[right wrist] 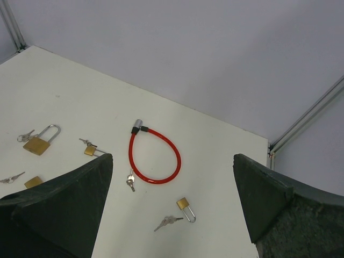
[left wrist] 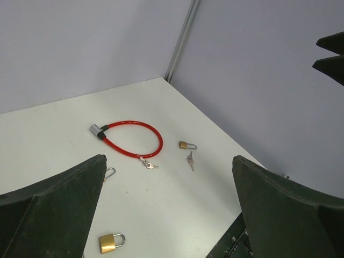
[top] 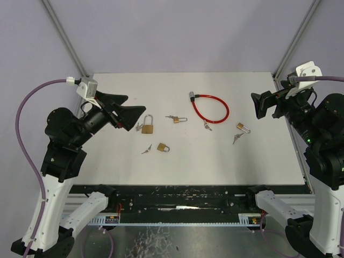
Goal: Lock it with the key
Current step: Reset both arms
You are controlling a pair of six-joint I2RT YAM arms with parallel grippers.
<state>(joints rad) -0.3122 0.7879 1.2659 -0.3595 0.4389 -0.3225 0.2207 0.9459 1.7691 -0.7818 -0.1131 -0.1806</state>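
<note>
**Q:** Where's the lock, and what are your pincers doing?

**A:** Both are hanging with jaws wide apart, gripping nothing. The big brass padlock (top: pixel 148 128) is lying far below my left gripper (top: pixel 135 104), with its keys (top: pixel 138 127) close against its shackle. My right gripper (top: pixel 257 106) is hovering well apart from it. I'm thinking: those keys are lying flat, so I'm planning a steep approach, pinching the ring and pinning the padlock body so it isn't skidding.

The top view looks steeply down on the flat white worktop (top: pixel 188 161) from behind. Both wrist views slant across it from opposite sides, sharing the red looped cable lock (left wrist: pixel 129 122) (right wrist: pixel 130 153).
</note>
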